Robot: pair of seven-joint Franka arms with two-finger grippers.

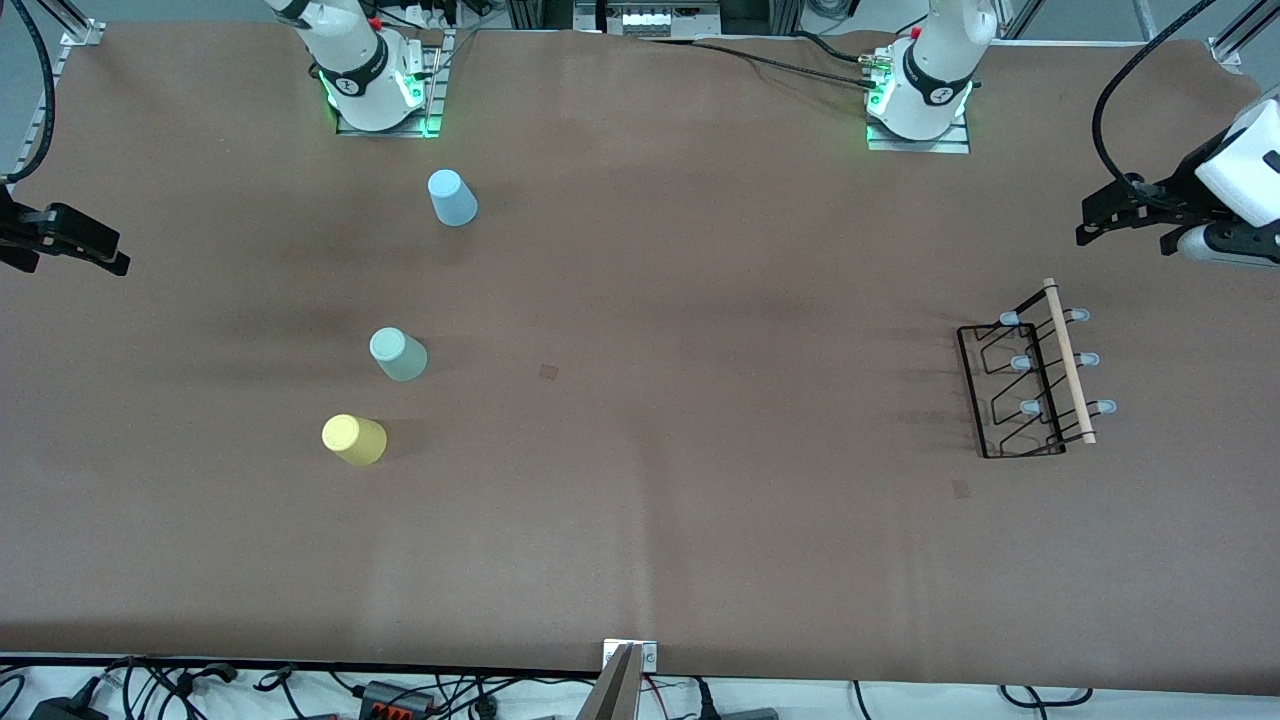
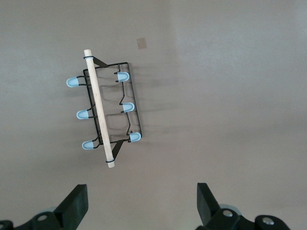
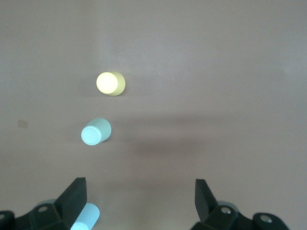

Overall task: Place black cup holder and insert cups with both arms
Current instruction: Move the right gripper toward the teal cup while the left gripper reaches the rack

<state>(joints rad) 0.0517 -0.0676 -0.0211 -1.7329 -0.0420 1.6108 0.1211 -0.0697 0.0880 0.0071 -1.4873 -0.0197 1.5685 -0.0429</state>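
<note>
The black cup holder [image 1: 1067, 360] stands upright on the table toward the left arm's end, with its wooden rod handle on top and pale blue pegs on both sides. It also shows in the left wrist view [image 2: 100, 110]. My left gripper [image 1: 1090, 227] hangs open and empty over bare table at that end [image 2: 142, 201]. The light blue cup [image 1: 452, 198], mint cup [image 1: 398, 354] and yellow cup [image 1: 354, 439] stand toward the right arm's end. The right wrist view shows the yellow [image 3: 111, 83], mint [image 3: 96, 132] and blue [image 3: 85, 217] cups. My right gripper [image 1: 105, 252] hangs open and empty over bare table.
Two small tape marks lie on the brown table, one near the middle [image 1: 549, 371] and one nearer the front camera than the holder [image 1: 961, 488]. A metal bracket [image 1: 630, 655] sits on the front edge, with cables below it.
</note>
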